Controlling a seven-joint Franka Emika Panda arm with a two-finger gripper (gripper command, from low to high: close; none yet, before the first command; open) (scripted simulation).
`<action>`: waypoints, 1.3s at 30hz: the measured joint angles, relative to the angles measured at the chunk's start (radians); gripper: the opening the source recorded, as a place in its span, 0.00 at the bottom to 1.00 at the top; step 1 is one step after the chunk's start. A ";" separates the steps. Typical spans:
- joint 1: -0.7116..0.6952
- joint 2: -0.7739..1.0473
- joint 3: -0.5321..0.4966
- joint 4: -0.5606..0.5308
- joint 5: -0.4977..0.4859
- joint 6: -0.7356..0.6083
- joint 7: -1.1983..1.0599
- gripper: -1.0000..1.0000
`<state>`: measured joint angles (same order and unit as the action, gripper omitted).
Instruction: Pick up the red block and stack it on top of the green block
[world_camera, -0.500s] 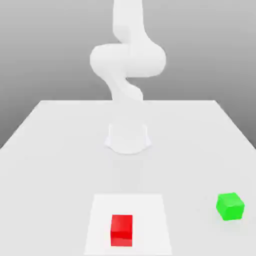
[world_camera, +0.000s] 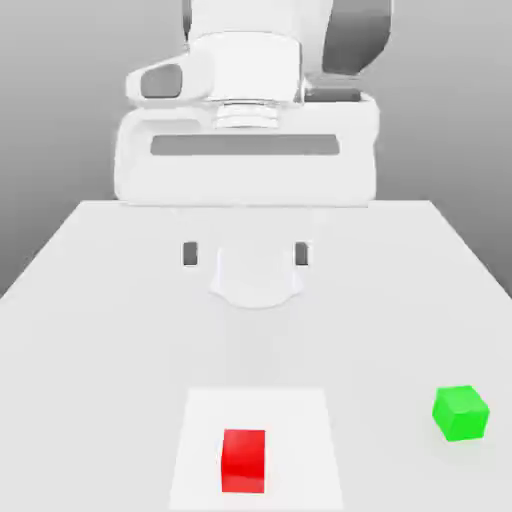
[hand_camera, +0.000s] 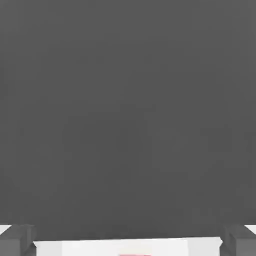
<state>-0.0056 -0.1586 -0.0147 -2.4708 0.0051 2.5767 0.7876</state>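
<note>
Item, nearest: one red block (world_camera: 243, 461), plain-faced, which sat on a white square (world_camera: 300, 420) laid on the counter (world_camera: 90, 370), a little toward the square's edge on the exterior view's left. In the hand view a pinkish-red sliver of it showed at the picture's border.

Item: one green block (world_camera: 461, 413), about equal in size, which stood by itself on the bare counter, well apart from the square, toward the exterior view's right, and turned at an angle.

Item: one claw (world_camera: 246, 254), empty, its two dark-padded fingers spread wide. It hung in the air, clear of both blocks, beneath a broad white hand (world_camera: 246, 165) with a grey slot across it.

Item, farthest: one pale arm base (world_camera: 256, 280), rounded at the foot, which stood on the counter behind the claw.
</note>
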 joint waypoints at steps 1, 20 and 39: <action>0.000 0.036 -0.001 -0.010 0.000 0.016 -0.001 0.50; -0.011 0.512 0.003 -0.055 0.009 0.302 -0.011 0.00; 0.368 0.324 0.286 -0.074 -0.110 0.126 0.032 0.00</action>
<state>0.3625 0.1652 0.2716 -2.5450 -0.1052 2.7027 0.8192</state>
